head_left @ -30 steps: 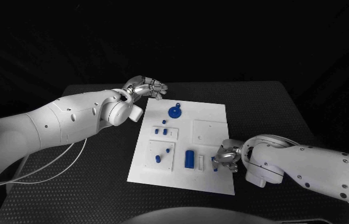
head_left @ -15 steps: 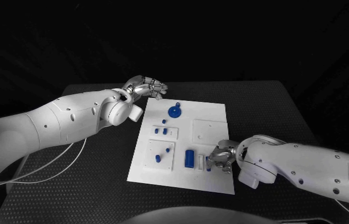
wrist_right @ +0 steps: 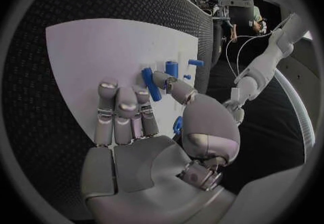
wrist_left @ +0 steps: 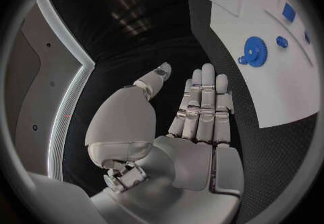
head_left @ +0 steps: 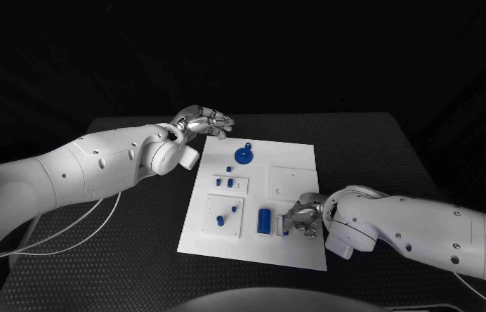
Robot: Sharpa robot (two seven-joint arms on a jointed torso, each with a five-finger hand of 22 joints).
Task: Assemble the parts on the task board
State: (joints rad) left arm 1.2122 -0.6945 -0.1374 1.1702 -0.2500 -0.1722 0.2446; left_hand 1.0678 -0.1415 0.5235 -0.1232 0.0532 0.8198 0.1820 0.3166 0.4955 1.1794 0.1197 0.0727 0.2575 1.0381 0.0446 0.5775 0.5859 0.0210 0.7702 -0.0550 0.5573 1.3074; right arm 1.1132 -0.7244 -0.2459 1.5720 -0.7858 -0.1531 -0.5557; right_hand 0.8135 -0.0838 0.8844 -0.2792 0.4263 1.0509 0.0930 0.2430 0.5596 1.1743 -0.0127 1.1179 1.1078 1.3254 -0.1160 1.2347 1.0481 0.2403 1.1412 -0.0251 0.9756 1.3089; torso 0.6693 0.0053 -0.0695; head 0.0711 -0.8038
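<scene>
the task board (head_left: pixel 289 178) lay flat in the middle of the black table (head_left: pixel 121 249), a white plate carrying small blue parts. a blue gear (head_left: pixel 244 155) sat near its far end, with a small round blue part (head_left: pixel 229 169) just beside it on the far side. in the middle of the left half a pair of small blue pegs (head_left: pixel 220 183) stood in a raised white block, and below that another block held a blue peg (head_left: pixel 220 221). near the front edge a blue cylinder (head_left: pixel 264 220) lay lengthwise.

the right hand (head_left: pixel 304 217) hung over the board's front right part, just beside that cylinder. in the right wrist view its fingers (wrist_right: pixel 121 116) were stretched out side by side over the white plate, and the thumb reached toward a long blue part (wrist_right: pixel 150 83) (whether it actually pinched this piece could not be told).

the left hand (head_left: pixel 204 122) hovered above the table at the board's far left corner, apart from the plate. the left wrist view showed its fingers (wrist_left: pixel 202 105) straight and close together, thumb set apart, holding nothing.
</scene>
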